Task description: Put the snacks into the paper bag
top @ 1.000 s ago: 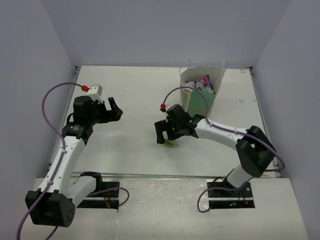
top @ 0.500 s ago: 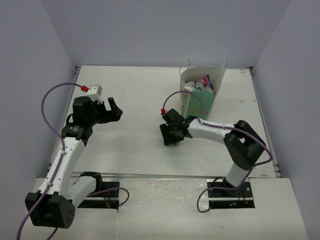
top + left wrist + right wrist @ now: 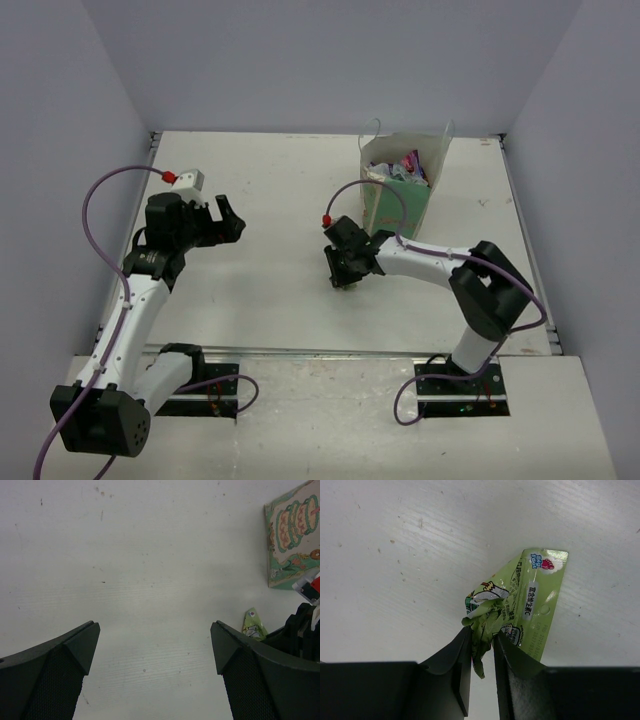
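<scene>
Now right gripper (image 3: pixel 481 639) pinches crumpled green packet (image 3: pixel 536 605) on white table (image 3: pixel 395 555); left gripper (image 3: pixel 154 630) gapes empty; paper bag (image 3: pixel 396 206) upright.

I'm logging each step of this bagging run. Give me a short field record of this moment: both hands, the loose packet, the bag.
right hand: low over the table, fingers pinched shut on a crumpled edge of the green packet
green packet: on the table, in front of the bag, not yet bagged
left hand: open, empty, above bare table
paper bag: upright at the far right, mouth open
packets: several visible inside the bag
</scene>
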`<state>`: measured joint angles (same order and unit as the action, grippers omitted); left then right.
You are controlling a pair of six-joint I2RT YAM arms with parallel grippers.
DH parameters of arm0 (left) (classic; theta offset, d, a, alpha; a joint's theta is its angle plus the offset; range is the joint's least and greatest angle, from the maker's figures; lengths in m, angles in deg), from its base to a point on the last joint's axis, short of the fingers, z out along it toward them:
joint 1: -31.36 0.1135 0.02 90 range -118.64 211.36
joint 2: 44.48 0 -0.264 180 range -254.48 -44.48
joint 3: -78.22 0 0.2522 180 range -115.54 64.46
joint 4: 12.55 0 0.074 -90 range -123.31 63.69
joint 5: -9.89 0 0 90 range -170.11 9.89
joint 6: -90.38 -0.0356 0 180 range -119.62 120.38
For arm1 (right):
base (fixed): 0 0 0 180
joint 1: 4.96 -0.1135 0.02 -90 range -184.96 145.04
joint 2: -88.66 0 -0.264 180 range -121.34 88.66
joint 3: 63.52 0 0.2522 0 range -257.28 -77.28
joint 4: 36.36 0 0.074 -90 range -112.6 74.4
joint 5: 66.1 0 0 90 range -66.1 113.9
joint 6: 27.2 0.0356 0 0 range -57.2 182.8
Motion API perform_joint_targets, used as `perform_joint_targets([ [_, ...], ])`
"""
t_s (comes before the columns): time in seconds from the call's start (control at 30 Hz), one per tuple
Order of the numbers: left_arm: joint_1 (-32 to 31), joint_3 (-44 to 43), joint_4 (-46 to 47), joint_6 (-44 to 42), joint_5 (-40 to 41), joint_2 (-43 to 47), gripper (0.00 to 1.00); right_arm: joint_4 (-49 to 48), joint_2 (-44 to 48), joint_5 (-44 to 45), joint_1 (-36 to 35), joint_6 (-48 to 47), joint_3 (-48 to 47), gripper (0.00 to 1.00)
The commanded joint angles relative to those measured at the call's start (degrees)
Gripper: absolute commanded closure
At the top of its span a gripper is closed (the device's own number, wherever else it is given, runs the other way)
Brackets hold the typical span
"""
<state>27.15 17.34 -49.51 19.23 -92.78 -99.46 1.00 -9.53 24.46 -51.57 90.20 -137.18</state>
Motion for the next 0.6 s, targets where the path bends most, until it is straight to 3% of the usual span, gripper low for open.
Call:
perform_joint_targets([
  [0.0,-0.2,0.1,2.2,-1.3,-0.5,0.8,0.00,2.2,4.1,1.1,-0.3,-0.2,-3.0,0.79],
  [0.57,-0.2,0.0,2.2,-1.3,-0.6,0.8,0.00,13.8,14.5,5.1,2.3,-5.3,-22.7,0.78],
])
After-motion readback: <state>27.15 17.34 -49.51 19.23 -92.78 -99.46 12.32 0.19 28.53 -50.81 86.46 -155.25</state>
